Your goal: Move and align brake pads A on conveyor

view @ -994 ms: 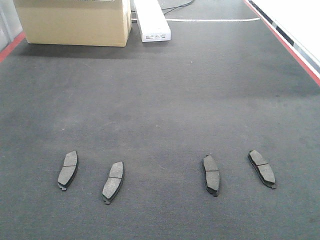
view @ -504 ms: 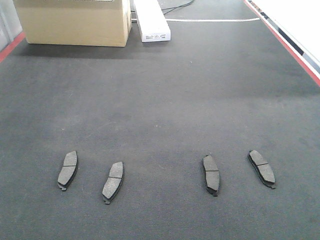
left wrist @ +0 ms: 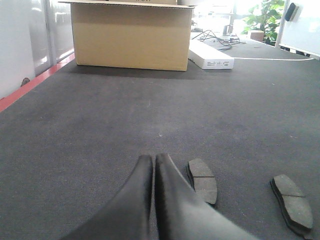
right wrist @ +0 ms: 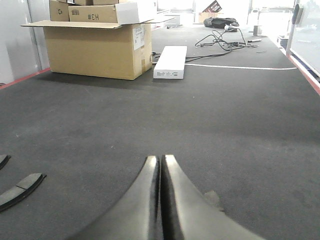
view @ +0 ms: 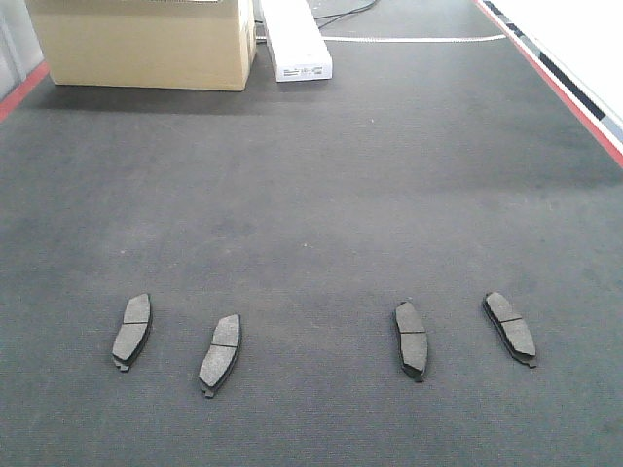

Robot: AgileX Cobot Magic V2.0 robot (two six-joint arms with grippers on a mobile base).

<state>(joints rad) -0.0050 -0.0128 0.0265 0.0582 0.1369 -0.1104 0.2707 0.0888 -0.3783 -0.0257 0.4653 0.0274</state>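
Note:
Several dark grey brake pads A lie in a loose row on the charcoal conveyor (view: 311, 195), near its front: two on the left (view: 131, 331) (view: 221, 352) and two on the right (view: 412, 339) (view: 510, 327). Neither gripper shows in the front view. My left gripper (left wrist: 153, 158) is shut and empty, well above the belt, with one pad (left wrist: 202, 180) just right of its fingers and another pad (left wrist: 294, 204) farther right. My right gripper (right wrist: 161, 159) is also shut and empty. A pad (right wrist: 214, 199) peeks out behind its right finger, and another pad (right wrist: 20, 189) lies at the far left.
A large cardboard box (view: 146, 44) stands at the back left of the belt, with a long white box (view: 295, 44) beside it. Red edge strips (view: 560, 92) run along both sides. Cables (right wrist: 225, 37) lie beyond the white box.

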